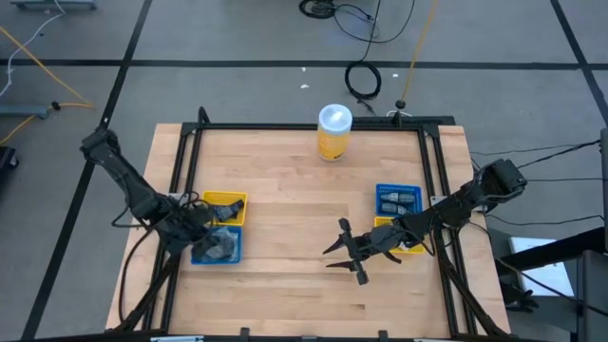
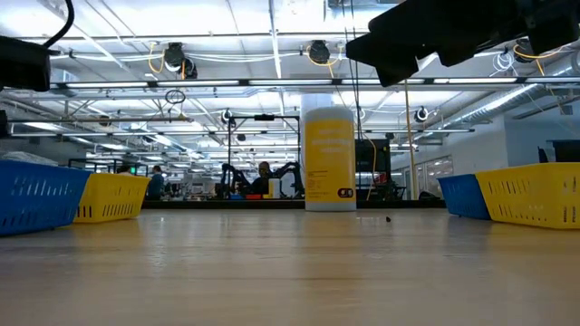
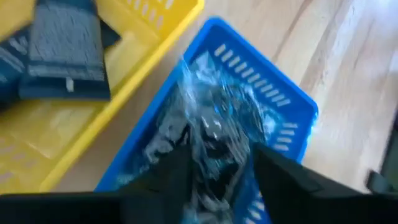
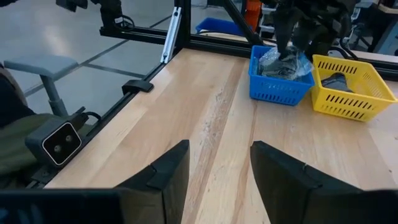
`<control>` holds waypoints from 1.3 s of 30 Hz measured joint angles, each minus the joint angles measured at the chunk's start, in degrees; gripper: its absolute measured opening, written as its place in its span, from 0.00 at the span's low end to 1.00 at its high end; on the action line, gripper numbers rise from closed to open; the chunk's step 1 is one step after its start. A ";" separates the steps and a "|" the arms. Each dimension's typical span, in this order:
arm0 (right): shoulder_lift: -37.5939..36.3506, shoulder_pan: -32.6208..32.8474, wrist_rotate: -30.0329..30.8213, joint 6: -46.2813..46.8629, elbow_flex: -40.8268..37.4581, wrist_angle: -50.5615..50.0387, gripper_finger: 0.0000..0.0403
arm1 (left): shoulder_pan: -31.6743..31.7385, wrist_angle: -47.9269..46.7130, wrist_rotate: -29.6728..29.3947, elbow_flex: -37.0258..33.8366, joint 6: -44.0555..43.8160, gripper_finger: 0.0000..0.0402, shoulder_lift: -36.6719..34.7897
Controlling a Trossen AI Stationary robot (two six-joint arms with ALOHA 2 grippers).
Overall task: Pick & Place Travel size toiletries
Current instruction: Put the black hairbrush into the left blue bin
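Overhead, the left gripper (image 1: 211, 231) hangs low over a blue tray (image 1: 231, 252) on the desk (image 1: 285, 209), fingers spread, a clear packet of toiletries (image 3: 211, 124) lying just below them inside the tray. The crinkly wrap could cling to a finger and lift back out. The right gripper (image 1: 344, 249), also spread and empty, hovers above bare wood beside its own trays.

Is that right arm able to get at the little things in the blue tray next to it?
Probably yes. The right gripper hovers open over bare wood, and the blue tray close beside it is open-topped, with nothing above it.
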 joint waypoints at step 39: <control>0.01 -0.11 0.02 -0.49 0.01 0.38 0.41 | 5.87 -5.12 10.01 10.84 22.35 0.06 16.56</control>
